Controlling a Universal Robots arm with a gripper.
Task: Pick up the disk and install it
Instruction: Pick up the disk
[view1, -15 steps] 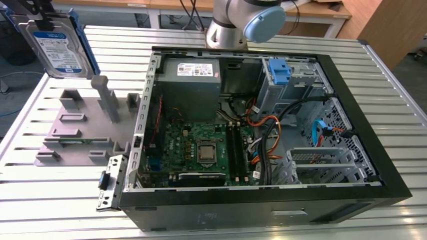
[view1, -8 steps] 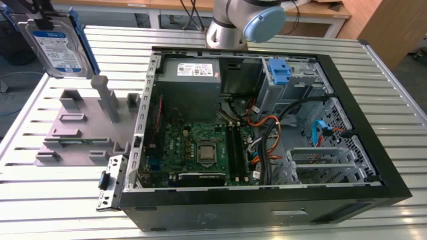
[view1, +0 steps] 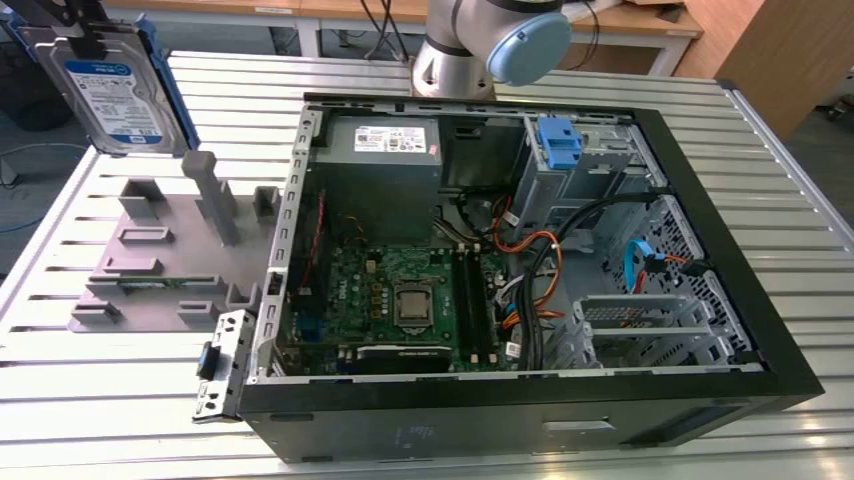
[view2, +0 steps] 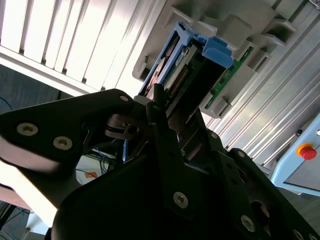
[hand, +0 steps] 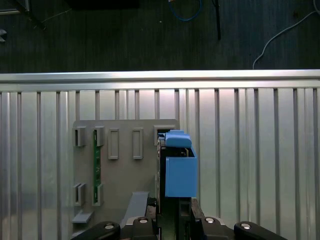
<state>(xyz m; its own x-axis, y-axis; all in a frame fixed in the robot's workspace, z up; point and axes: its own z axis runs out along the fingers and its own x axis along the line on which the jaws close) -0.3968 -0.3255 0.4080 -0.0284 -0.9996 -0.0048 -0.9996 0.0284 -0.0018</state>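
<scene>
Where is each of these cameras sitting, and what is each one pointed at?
Exterior view: off the arm, above the table, looking down into the open computer case; arm and lifted disk show.
First wrist view: on the arm, looking down past the gripper and disk at the grey holder.
Second wrist view: on the arm, looking slantwise along the black fingers gripping the disk.
Both wrist views share disk, holder and table.

A ribbed metal table (view1: 120, 400) stands over dark floor (hand: 125, 35), wooden desks (view1: 641, 22) behind it.
</scene>
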